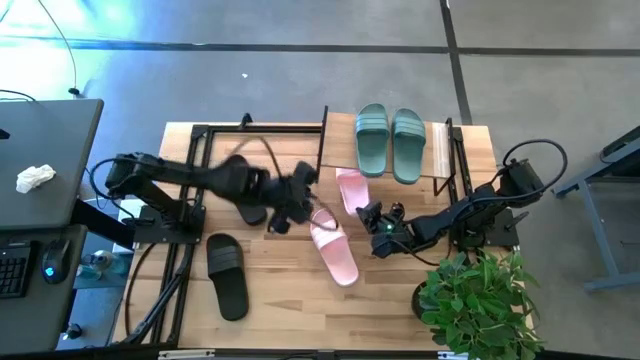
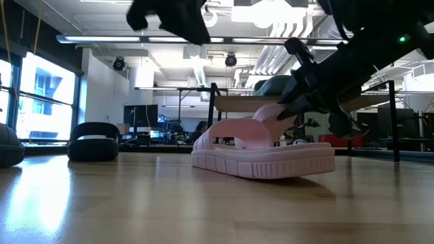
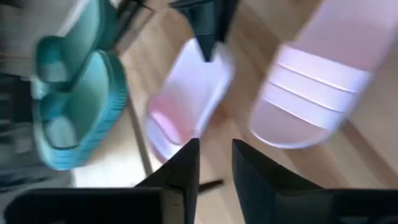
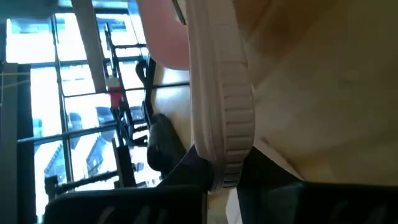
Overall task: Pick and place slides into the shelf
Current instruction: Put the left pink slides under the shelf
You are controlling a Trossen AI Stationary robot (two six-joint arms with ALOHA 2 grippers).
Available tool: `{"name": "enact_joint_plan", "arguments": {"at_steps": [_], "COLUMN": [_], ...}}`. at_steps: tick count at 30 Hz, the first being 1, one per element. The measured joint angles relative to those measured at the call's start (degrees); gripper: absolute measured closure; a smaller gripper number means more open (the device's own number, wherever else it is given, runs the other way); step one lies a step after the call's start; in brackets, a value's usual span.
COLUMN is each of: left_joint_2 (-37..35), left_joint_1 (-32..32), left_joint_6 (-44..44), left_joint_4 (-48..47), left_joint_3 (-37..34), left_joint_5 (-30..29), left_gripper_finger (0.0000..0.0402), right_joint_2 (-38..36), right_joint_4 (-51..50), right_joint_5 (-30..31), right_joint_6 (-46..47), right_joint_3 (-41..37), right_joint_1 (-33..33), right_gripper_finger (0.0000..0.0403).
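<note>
Your right gripper [image 1: 372,214] is pinching the edge of one pink slide [image 1: 351,188]; the right wrist view shows its ribbed sole rim [image 4: 224,112] clamped between the two fingers. That slide sits tilted just at the front edge of the shelf [image 1: 438,152], at about 8 o'clock from the green pair [image 1: 389,142] already resting on the top board. The grip is thin and on the rim only, so if you swing quickly the slide could pivot or slip out before it reaches a level.

Your left gripper [image 1: 290,205] hovers above the tabletop [image 1: 290,300] just at 10 o'clock from the second pink slide [image 1: 334,247], fingers [image 3: 181,168] spread a little with nothing between them. The two arms are close together near the middle; moving both at once risks a collision or nudging the loose pink slide.

A black slide [image 1: 227,274] lies at 7 o'clock from the left gripper, another black one [image 1: 250,210] is partly hidden under that arm.
</note>
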Motion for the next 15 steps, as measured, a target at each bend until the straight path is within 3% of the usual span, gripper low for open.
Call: {"name": "enact_joint_plan", "arguments": {"at_steps": [4,10,15], "left_joint_2": [0.0,2.1,5.9], "left_joint_1": [-4.8,-8.4,-8.3], "left_joint_6": [1.8,3.7,4.5], "left_joint_4": [14.4,31.4,35.1], "left_joint_3": [-9.2,-18.6,-19.6], "left_joint_5": [-7.7,-6.0,-5.0], "left_gripper_finger": [0.035,0.0372,0.0357], "right_joint_2": [0.0,0.0,0.0], "right_joint_4": [1.4,2.3,5.2], "right_joint_5": [0.0,-0.7,-1.4], "right_joint_6": [0.0,-0.1,-0.2], "right_joint_3": [0.0,0.0,0.0], "right_joint_1": [0.6,0.8,1.9], "right_gripper_finger": [0.0387,0.0387,0.0387]}}
